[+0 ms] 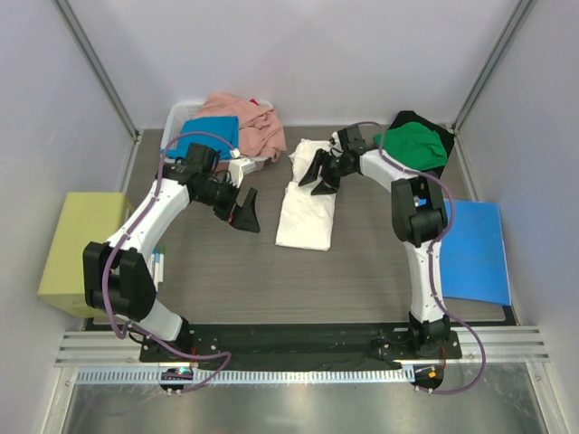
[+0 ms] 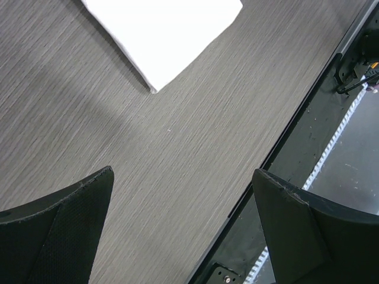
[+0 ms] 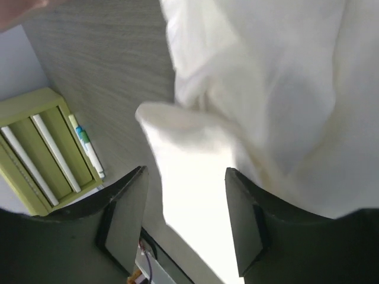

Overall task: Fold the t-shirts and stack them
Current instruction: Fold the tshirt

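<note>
The grey wood-grain table (image 1: 362, 271) carries everything. At its middle lies the white t-shirt (image 1: 306, 212), drawn into a long strip running near to far. Its near end is flat and square, its far end rumpled.

At the right edge lies the blue folder (image 1: 475, 253). At the far right corner the green t-shirt (image 1: 412, 145) sits on the black t-shirt (image 1: 412, 117). At the far left, the white basket (image 1: 181, 113) holds the salmon pink t-shirt (image 1: 249, 117) and the bright blue t-shirt (image 1: 206, 131), both unfolded. A yellow-green box (image 1: 81, 244) stands at the left.

The right gripper (image 3: 185, 174) hovers over the white shirt's rumpled far end, jaws about half parted with nothing clamped between them. The left gripper (image 2: 182, 177) hangs over bare table just left of the shirt, jaws spread wide and empty.

The step in hand looks like folding the white shirt. The next move probably calls for pinching the far end and carrying it toward the near end.

No writing is legible, and the shirt's print is hidden.
</note>
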`<state>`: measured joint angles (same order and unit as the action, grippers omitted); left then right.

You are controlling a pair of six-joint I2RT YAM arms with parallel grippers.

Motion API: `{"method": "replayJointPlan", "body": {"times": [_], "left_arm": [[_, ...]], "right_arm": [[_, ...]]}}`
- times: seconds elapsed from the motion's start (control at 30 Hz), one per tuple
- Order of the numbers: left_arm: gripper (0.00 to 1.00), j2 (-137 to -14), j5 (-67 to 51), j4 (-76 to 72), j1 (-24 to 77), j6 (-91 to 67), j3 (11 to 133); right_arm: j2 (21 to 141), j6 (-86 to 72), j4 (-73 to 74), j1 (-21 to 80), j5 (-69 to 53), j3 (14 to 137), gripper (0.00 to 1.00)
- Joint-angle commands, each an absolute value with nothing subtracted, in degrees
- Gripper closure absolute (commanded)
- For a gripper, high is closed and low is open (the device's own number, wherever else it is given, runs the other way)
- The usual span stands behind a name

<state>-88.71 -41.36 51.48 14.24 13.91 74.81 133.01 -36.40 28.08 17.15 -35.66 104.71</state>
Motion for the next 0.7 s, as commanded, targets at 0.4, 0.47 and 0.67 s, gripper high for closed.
{"method": "replayJointPlan", "body": {"times": [0.4, 0.47, 0.67], "left_arm": [[0.00, -97.2, -40.9, 44.4, 24.1, 8.2, 79.9], [0.00, -99.0, -41.8, 44.5, 24.7, 7.3, 81.4], [0.00, -103.8, -40.3, 43.7, 28.9, 7.6, 83.6]], "right_arm": [[113.4, -44.6, 7.8, 16.9, -36.4, 75.4, 0.39], [115.2, -44.5, 7.4, 16.6, -35.9, 75.8, 0.40], [123.0, -44.7, 6.2, 13.1, -36.4, 78.9, 0.45]]}}
